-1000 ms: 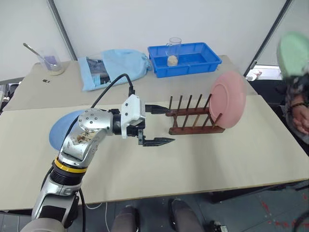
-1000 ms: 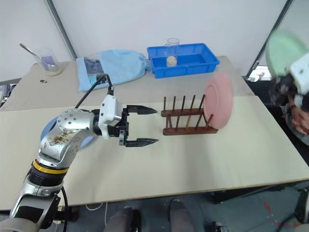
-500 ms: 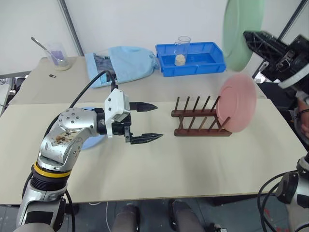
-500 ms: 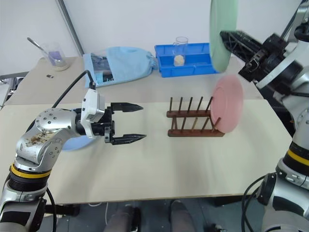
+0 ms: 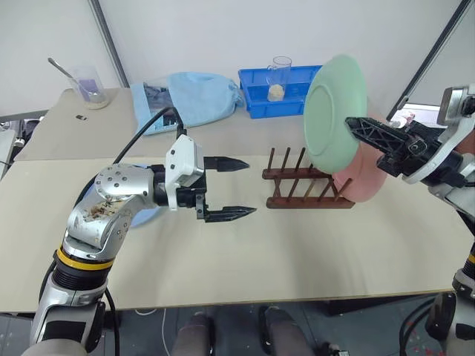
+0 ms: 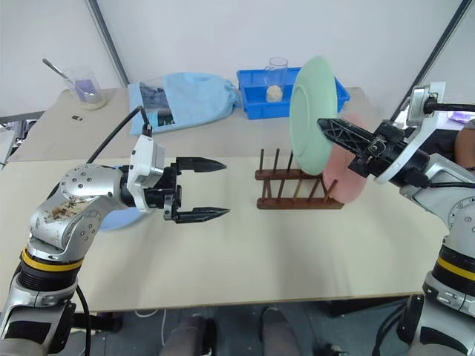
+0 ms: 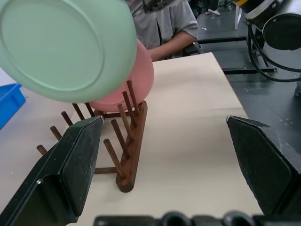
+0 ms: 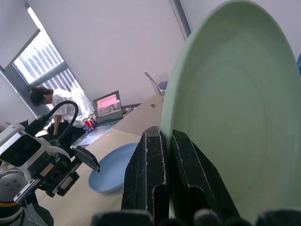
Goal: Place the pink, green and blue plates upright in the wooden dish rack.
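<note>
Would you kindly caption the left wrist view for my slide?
Green plate held above the wooden dish rack, where the pink plate already stands.

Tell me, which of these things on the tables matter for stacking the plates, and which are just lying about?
Part of the job:
- green plate, pinched in the right claw
- pink plate, standing in the wooden rack
- blue plate, flat on the table
- left claw, open

Just lying about:
- blue tray with a glass
- light-blue cloth bag
- beaker with spoon
</note>
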`<state>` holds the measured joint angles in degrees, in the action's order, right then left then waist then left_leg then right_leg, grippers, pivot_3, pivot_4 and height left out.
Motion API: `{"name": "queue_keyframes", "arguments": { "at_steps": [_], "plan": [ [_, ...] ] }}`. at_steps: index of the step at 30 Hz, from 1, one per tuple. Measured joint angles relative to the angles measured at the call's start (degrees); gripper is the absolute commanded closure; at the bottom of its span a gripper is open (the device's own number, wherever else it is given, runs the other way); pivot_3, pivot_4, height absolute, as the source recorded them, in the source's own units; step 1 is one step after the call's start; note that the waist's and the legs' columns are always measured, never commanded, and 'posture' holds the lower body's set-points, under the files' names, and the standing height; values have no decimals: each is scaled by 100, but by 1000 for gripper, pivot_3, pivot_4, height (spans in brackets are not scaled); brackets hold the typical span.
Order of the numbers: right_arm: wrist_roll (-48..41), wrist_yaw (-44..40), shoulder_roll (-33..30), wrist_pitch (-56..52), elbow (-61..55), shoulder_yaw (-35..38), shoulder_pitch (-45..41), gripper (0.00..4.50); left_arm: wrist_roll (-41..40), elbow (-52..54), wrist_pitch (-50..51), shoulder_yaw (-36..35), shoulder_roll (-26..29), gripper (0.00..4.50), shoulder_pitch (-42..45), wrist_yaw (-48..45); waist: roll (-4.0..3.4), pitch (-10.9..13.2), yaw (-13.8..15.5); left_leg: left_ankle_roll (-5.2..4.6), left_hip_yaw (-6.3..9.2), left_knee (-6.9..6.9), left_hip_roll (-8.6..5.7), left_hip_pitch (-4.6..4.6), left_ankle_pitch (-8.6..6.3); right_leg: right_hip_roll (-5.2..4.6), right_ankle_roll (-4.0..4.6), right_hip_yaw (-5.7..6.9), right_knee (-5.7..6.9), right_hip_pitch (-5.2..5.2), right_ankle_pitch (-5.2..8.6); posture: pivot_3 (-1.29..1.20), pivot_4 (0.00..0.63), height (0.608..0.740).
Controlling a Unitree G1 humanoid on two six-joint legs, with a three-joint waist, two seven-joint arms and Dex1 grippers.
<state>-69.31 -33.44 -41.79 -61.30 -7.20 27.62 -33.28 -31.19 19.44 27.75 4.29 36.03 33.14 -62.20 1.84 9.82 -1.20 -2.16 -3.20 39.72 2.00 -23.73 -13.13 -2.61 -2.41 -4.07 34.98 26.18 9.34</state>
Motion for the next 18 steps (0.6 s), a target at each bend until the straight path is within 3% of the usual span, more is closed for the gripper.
{"name": "queue_keyframes", "arguments": {
  "at_steps": [18],
  "plan": [
    [115,134,-183,-193,477,-253,51,4465,-2,-1,-1,15,-21,0,0,-10,0,0,-2,0,1,0,-1,-2,0,0,0,-1,-3,0,1,0,150,720]
  ]
}}
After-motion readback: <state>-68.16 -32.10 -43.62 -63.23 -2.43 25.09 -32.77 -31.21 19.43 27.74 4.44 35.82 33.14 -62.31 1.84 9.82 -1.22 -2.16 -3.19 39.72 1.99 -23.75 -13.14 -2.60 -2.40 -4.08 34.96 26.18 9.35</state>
